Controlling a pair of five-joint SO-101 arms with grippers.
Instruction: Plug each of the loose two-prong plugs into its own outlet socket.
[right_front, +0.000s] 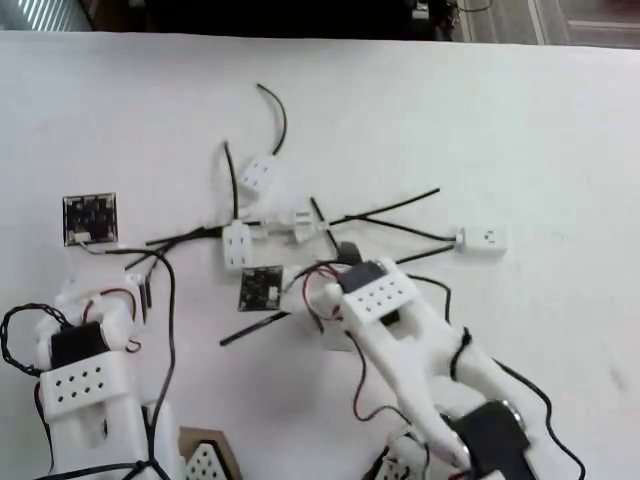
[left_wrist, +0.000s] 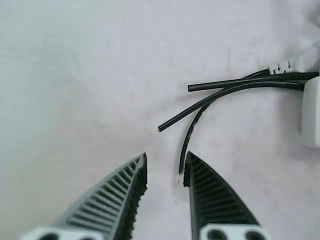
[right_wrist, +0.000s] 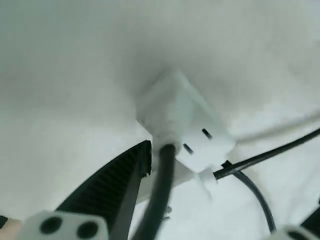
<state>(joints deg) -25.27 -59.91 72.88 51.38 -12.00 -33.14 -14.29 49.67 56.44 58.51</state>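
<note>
A white outlet block (right_wrist: 185, 112) with two slots lies on the white table, just past my right gripper (right_wrist: 227, 185). That gripper is open, and a thick black cord (right_wrist: 160, 190) runs between its fingers up to the block. In the high view the right gripper (right_front: 345, 258) sits mid-table among tangled cords. Other white outlet blocks (right_front: 262, 175) (right_front: 237, 243) (right_front: 482, 240) lie around it, and a small white plug (right_front: 300, 222) rests between them. My left gripper (left_wrist: 165, 167) hovers low with a narrow gap and holds nothing. Loose black wire ends (left_wrist: 225, 92) lie just ahead of it.
The two dark circuit boards (right_front: 90, 218) (right_front: 261, 288) are the wrist cameras on my arms. Black cords (right_front: 385, 212) fan out to the right. A white block's edge (left_wrist: 311, 112) shows in the left wrist view. The table's far side and right side offer open room.
</note>
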